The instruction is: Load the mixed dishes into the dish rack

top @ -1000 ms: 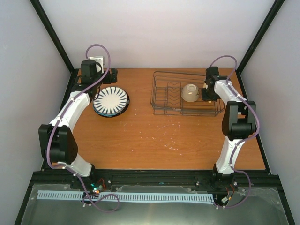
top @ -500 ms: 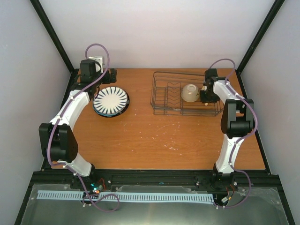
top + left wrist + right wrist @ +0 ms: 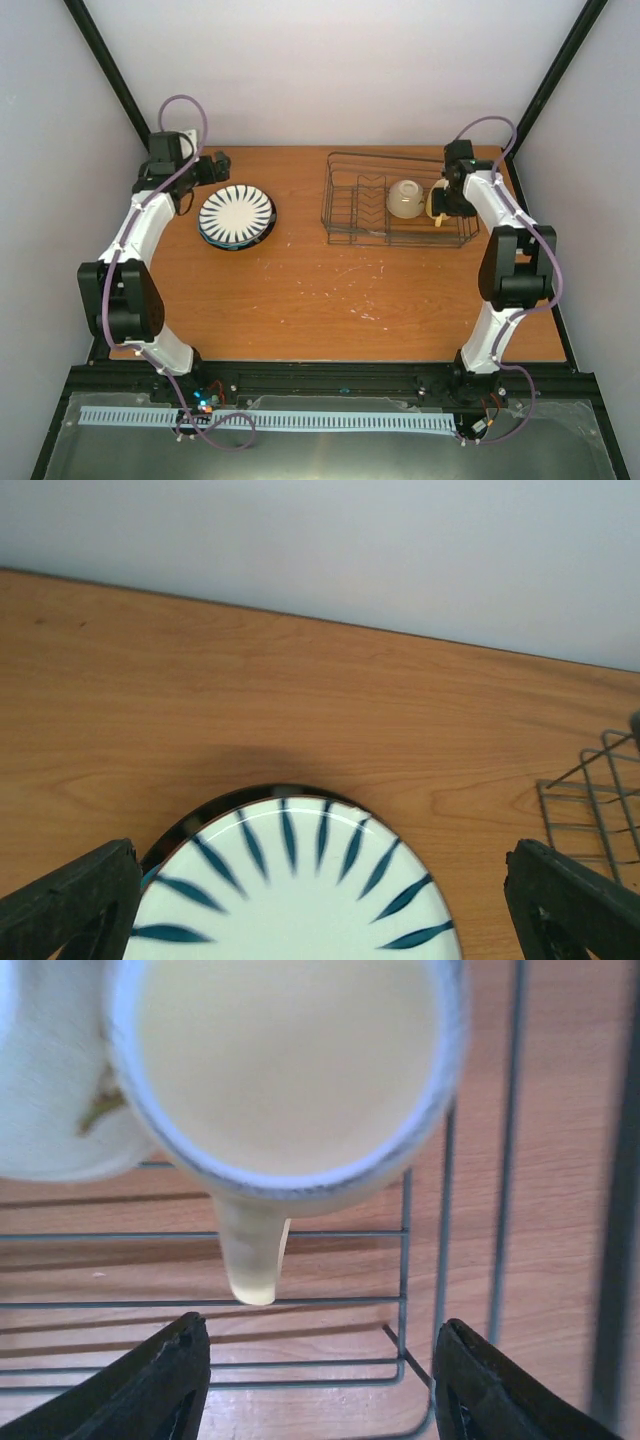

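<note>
On your worktop (image 3: 300,290), the dish rack (image 3: 345,200) at the far right holds just the pale yellow mug (image 3: 290,1070) and small white bowl (image 3: 40,1080), while the striped plate (image 3: 236,212) sits stacked on a dark-rimmed plate (image 3: 165,842) at the left, not yet loaded; I judge the task roughly halfway. The right end effector (image 3: 322,1328) gapes wide at the mug's handle, and the left end effector (image 3: 320,855) gapes wide over the striped plate's rim. No writing is readable.

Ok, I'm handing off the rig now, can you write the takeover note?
Left end effector: open, empty, by the striped plate rim.
Right end effector: open, empty, just off the mug handle.
Done: bowl and mug sit in the dish rack.
To do: striped plate and the darker plate under it, stacked on the table; anything lower is hidden.
</note>
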Available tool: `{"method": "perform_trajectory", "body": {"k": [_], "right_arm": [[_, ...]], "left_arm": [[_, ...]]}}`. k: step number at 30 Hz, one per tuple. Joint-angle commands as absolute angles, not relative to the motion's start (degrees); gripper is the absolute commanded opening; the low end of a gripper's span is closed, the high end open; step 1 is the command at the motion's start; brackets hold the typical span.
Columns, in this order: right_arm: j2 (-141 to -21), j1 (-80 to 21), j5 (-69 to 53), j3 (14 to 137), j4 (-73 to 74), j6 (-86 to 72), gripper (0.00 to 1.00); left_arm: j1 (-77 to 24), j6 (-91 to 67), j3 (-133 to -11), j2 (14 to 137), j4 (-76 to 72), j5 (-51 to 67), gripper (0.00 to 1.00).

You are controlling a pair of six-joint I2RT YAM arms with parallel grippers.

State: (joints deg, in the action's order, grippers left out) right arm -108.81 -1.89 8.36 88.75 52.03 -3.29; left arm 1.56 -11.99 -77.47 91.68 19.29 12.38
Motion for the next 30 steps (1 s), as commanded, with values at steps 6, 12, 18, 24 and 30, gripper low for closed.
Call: {"method": "perform_trajectory", "body": {"k": [6, 12, 18, 24, 30], "right_arm": [[-96.5, -2.1, -0.6, 99.8, 51.7, -6.6, 0.61], [-97.8, -4.2, -5.6, 104.3, 52.3, -5.1, 0.61], [-98.0, -4.7, -9.1, 104.0, 52.0, -5.1, 0.61], [-97.7, -4.7, -9.4, 104.2, 52.2, -4.7, 0.61], [-97.3, -4.7, -9.3, 104.1, 52.7, -4.5, 0.61]], "left_arm": [[11.3, -7.1, -81.5, 97.9, 34.5, 21.0, 0.63], [12.1, -2.0, -84.7, 104.5, 43.3, 18.2, 0.43], [12.0, -0.3, -88.0, 107.5, 46.4, 18.2, 0.41], [12.1, 0.6, -88.5, 109.4, 48.1, 17.6, 0.39], [12.1, 1.6, -87.0, 109.9, 48.1, 16.3, 0.39]]}}
